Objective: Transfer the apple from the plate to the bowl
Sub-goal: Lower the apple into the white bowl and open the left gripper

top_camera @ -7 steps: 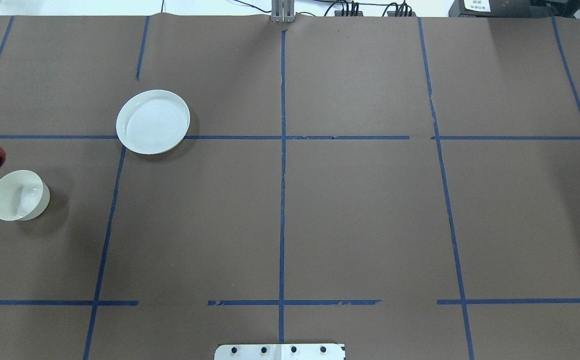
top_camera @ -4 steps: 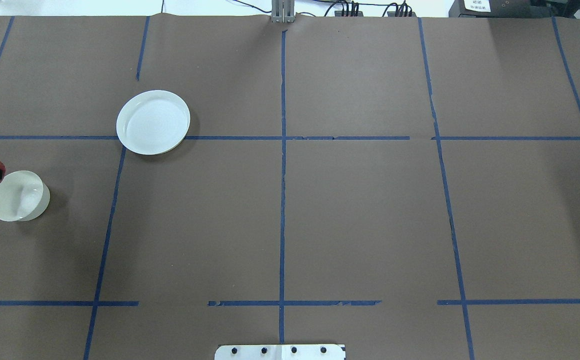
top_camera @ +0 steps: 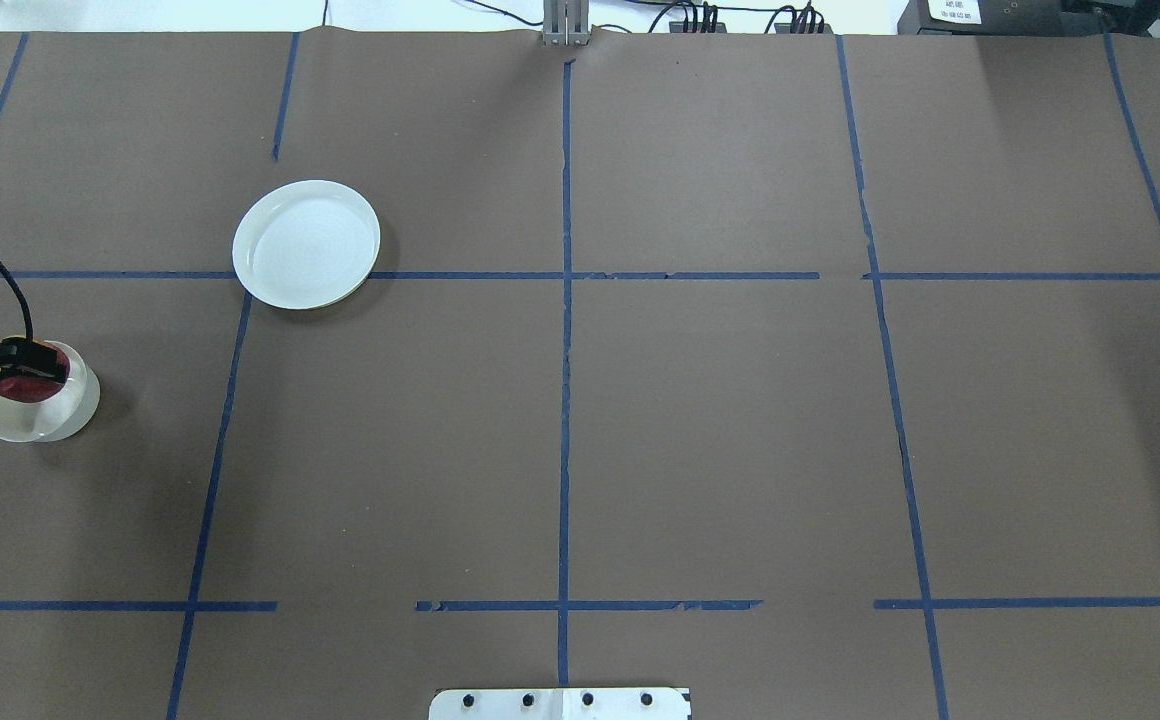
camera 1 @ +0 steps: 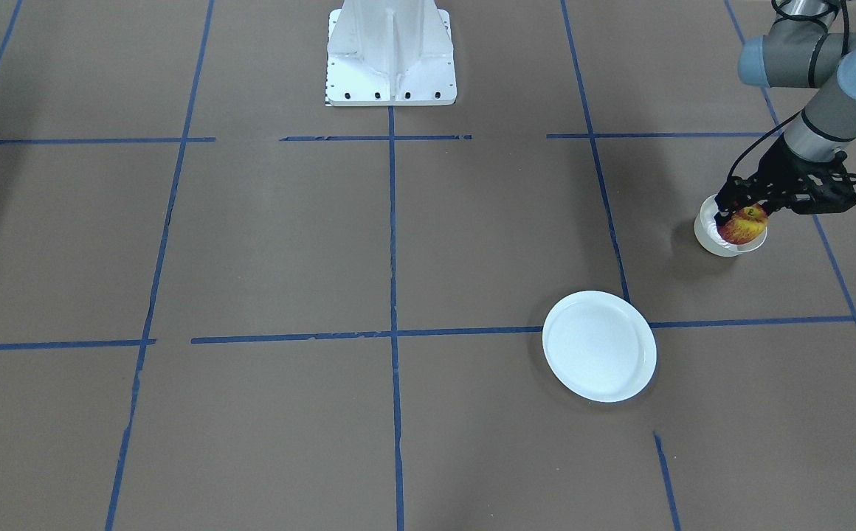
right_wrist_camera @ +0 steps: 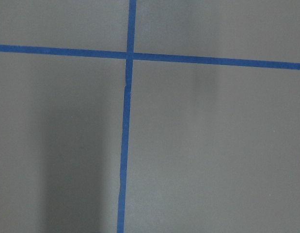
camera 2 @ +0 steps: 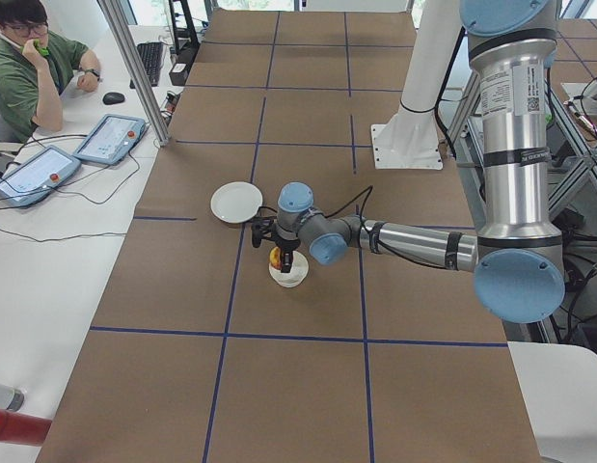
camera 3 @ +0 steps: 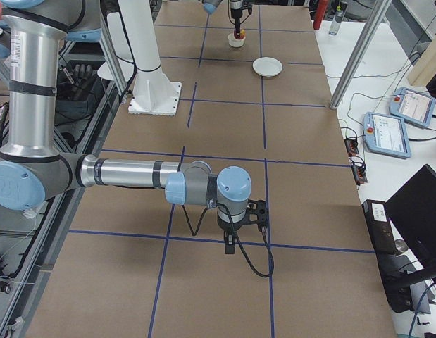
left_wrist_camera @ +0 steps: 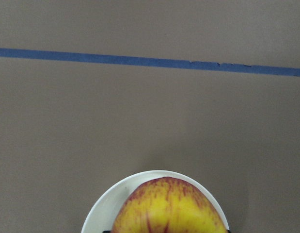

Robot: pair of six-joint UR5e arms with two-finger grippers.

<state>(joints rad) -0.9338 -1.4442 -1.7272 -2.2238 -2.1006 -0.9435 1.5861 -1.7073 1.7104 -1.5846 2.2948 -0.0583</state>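
Change over the last second: the apple [camera 1: 742, 226] goes from hanging higher up, roughly above the bowl [camera 1: 702, 230], to down at the bowl's mouth now. The left gripper [camera 1: 741, 215] is clamped on the apple, one finger on each side, and the wrist view shows the white rim ringing the fruit from below. It's unclear whether the apple's underside touches the bowl's inside; the front view puts it low in the mouth, top half above the rim. The bowl itself hasn't shifted, and neither has the plate [camera 1: 599, 345], which sits bare and well apart from the bowl. Read: transport is basically done and alignment looks good, leaving a short drop, release and retreat. The fit is tight, so an off-centre release could tip the bowl. The right gripper [camera 3: 232, 243] is parked far from the bowl, its jaws apart. Count: one apple, one plate, one bowl, two grippers.
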